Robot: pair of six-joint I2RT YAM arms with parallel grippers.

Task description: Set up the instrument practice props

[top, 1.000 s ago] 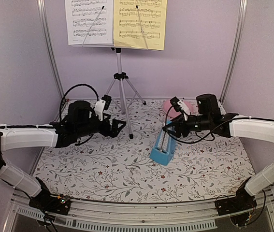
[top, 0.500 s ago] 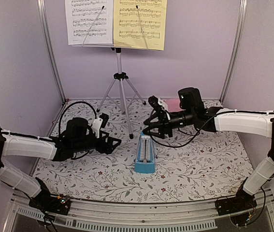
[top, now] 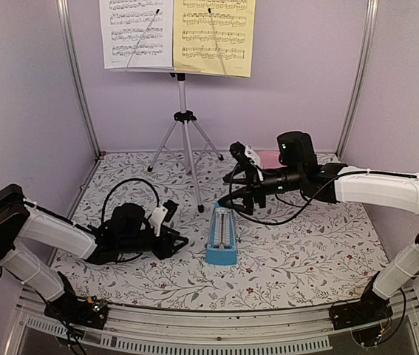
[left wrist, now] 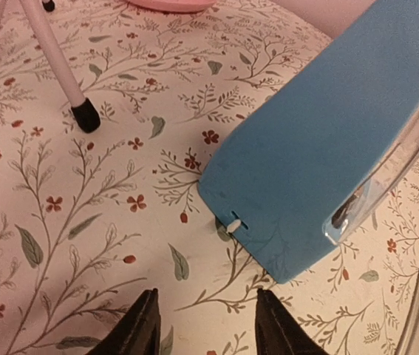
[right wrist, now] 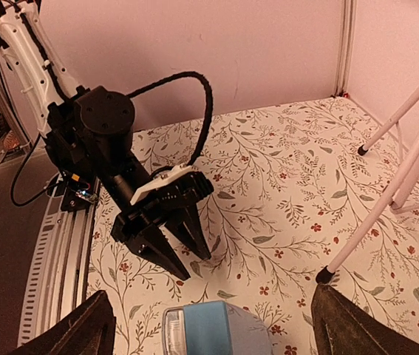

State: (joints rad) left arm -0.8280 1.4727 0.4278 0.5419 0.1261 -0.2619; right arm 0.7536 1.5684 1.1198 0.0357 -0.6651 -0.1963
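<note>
Blue pyramid metronome [top: 222, 237] upright mid surface [top: 305, 251], right tool [top: 239, 201] just above it, jaws spread wide, gripping nothing, left tool [top: 178, 246] low beside it, jaws partly apart, empty too, music stand [top: 185, 118] at the back, white sheet [top: 135, 29] and yellow sheet [top: 213, 33] on it

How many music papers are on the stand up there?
2. The white sheet sits on the left of the music stand, and the yellow sheet is beside it on the right. No others show.
</note>
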